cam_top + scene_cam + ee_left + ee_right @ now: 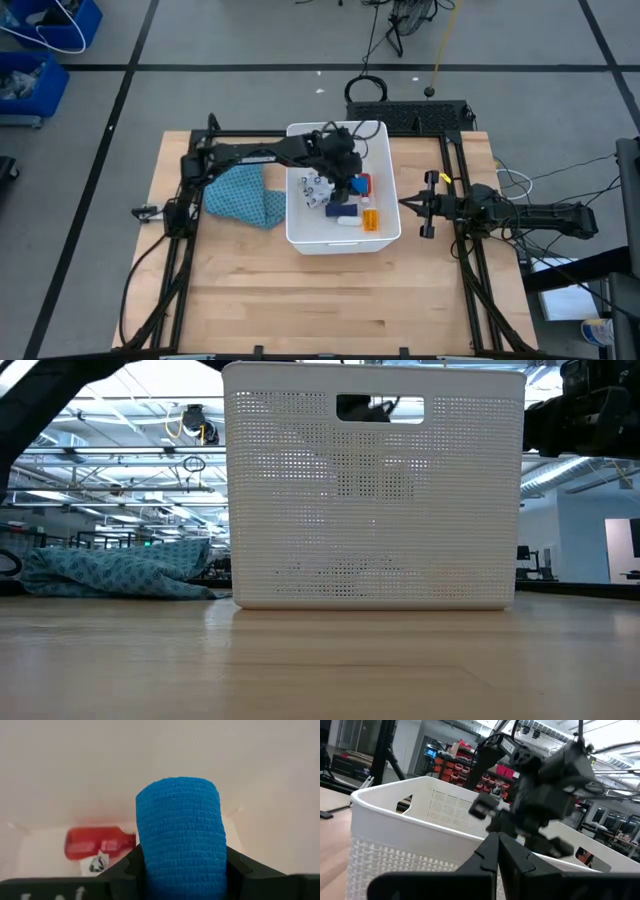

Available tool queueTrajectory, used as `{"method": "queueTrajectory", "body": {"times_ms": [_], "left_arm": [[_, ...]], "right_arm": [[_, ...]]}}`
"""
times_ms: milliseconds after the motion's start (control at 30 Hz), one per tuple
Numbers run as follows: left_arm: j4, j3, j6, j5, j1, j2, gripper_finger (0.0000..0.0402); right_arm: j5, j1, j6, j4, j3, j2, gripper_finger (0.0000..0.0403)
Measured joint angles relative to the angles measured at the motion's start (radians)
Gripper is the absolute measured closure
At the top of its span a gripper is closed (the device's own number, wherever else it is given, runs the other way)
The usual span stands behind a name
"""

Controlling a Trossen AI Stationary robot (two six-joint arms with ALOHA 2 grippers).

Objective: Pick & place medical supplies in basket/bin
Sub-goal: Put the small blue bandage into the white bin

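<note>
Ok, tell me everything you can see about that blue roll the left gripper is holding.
The blue roll is a cylinder of crinkled, fabric-like wrap, cohesive bandage by its look. It is clamped between the left gripper's two dark fingers, its curved side toward the wrist camera. It hangs inside the large white perforated plastic tub, above the floor where a red bottle lies. No loose end shows.

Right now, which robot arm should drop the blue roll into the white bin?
The left one. Its fingers are already clamped on the blue roll, and the left gripper hangs over the white bin. The right gripper waits shut outside the bin's side, holding nothing.
</note>
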Motion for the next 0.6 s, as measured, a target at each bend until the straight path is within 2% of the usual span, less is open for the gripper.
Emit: {"method": "queueTrajectory", "body": {"times_ms": [367, 600], "left_arm": [[-0.043, 0.0, 0.003, -0.005, -0.019, 0.136, 0.0254], [-0.069, 0.0, 0.016, -0.029, -0.03, 0.173, 0.0254]], "right_arm": [[-0.001, 0.0, 0.002, -0.001, 0.0, 0.0, 0.0403], [-0.003, 0.0, 0.005, 0.0, 0.0, 0.0, 0.0403]]}}
